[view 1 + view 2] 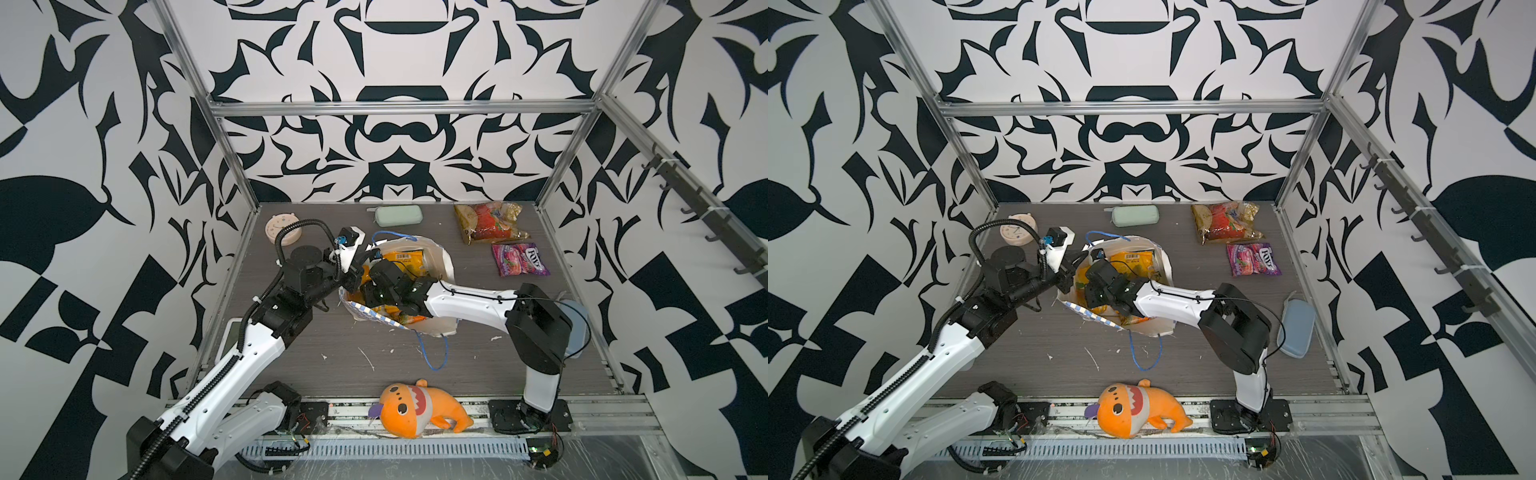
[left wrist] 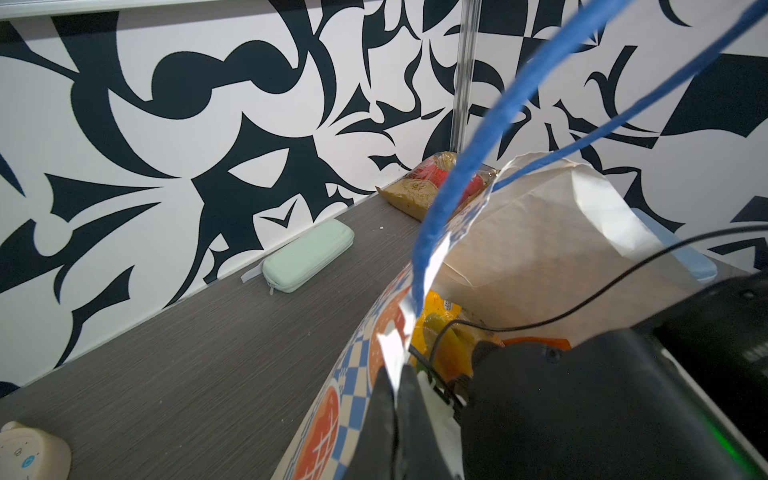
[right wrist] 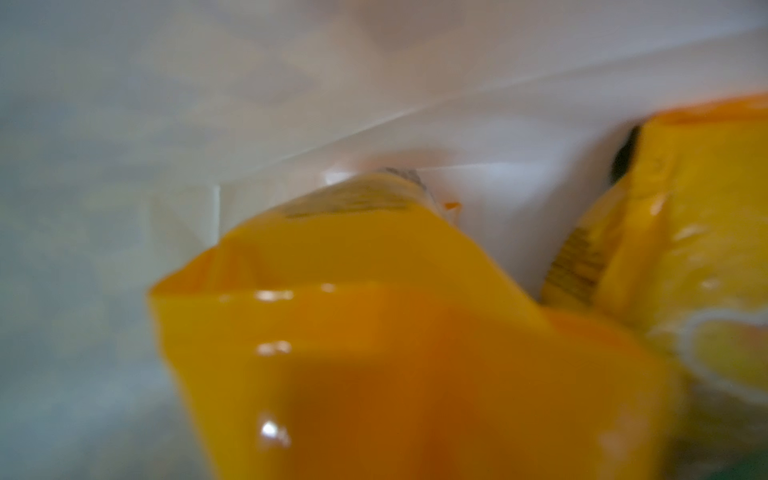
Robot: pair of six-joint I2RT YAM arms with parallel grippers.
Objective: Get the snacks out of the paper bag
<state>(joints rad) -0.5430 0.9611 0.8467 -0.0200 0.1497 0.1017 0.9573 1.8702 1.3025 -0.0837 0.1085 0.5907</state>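
Observation:
The checkered paper bag (image 1: pixel 374 313) (image 1: pixel 1096 318) stands mid-table with its mouth open upward. My left gripper (image 2: pixel 397 374) (image 1: pixel 352 282) is shut on the bag's left rim and holds it. My right gripper (image 1: pixel 369 296) (image 1: pixel 1090 297) reaches down inside the bag. In the right wrist view a glossy yellow-orange packet (image 3: pixel 395 332) fills the place where the jaws stand and hides them; a second yellow packet (image 3: pixel 685 249) lies beside it. A yellow packet (image 1: pixel 409 259) shows in the bag. Outside lie a clear red-yellow packet (image 1: pixel 488 222) and a purple Fox's packet (image 1: pixel 519 258).
A mint-green case (image 1: pixel 399 215) lies at the back wall and a cream round clock (image 1: pixel 282 228) at the back left. An orange plush toy (image 1: pixel 415 409) lies on the front rail. A blue case (image 1: pixel 1296 328) sits behind my right arm. A blue cord handle (image 1: pixel 434 353) trails forward.

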